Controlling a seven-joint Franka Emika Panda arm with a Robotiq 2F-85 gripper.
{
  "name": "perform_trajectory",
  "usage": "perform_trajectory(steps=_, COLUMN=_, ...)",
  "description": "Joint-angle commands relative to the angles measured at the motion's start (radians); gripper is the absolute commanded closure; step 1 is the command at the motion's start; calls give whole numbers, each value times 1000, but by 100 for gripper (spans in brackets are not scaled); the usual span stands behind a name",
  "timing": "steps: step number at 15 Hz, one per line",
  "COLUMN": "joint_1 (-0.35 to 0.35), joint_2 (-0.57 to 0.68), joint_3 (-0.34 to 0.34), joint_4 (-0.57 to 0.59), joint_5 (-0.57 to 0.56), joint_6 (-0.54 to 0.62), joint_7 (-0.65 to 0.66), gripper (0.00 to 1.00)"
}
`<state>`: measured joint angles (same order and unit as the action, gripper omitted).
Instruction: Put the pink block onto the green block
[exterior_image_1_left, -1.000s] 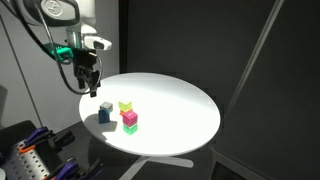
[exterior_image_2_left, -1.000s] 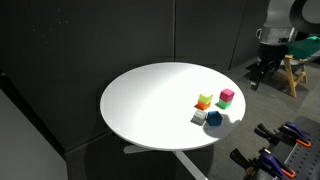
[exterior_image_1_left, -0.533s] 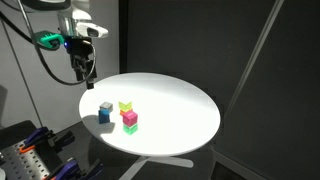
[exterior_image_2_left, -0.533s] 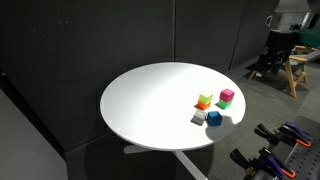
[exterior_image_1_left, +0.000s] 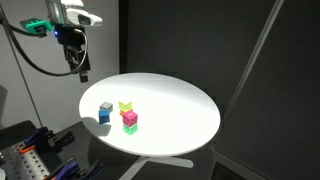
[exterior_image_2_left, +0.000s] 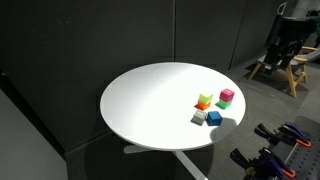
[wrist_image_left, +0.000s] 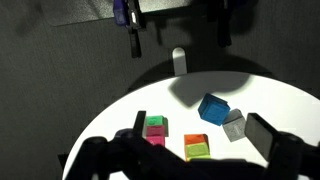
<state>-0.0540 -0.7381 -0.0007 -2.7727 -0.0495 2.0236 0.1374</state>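
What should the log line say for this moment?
gripper: open, empty, high beside table | pink block: on green block | status: stacking looks done

In the wrist view the fingers (wrist_image_left: 264, 137) are dark, blurred shapes along the lower edge of the frame. They cover the bottom of the pink block (wrist_image_left: 156, 139) and the near side of the table (wrist_image_left: 260, 95). In an exterior view the arm (exterior_image_2_left: 297, 10) runs off the upper right corner.

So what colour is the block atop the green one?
Pink; that block shows best in an exterior view.
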Motion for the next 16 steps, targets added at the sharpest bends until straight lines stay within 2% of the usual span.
perform_trajectory(steps=1, joint_1=-15, joint_2=-48, joint_3=-8, joint_4=17, joint_5=14, joint_6=-79, joint_7=-3, gripper=0)
perform_trajectory(steps=3, joint_1=-17, joint_2=-58, joint_3=-14, joint_4=19, joint_5=12, joint_6=-102, joint_7=-8, gripper=0)
perform_trajectory(steps=4, joint_1=-11, joint_2=-41, joint_3=-1, joint_4=3, joint_5=5, joint_6=-63, joint_7=-5, gripper=0)
perform_trajectory(steps=16, joint_1=-13, joint_2=-51, joint_3=-4, joint_4=3, joint_5=5, joint_6=-73, joint_7=-5, gripper=0)
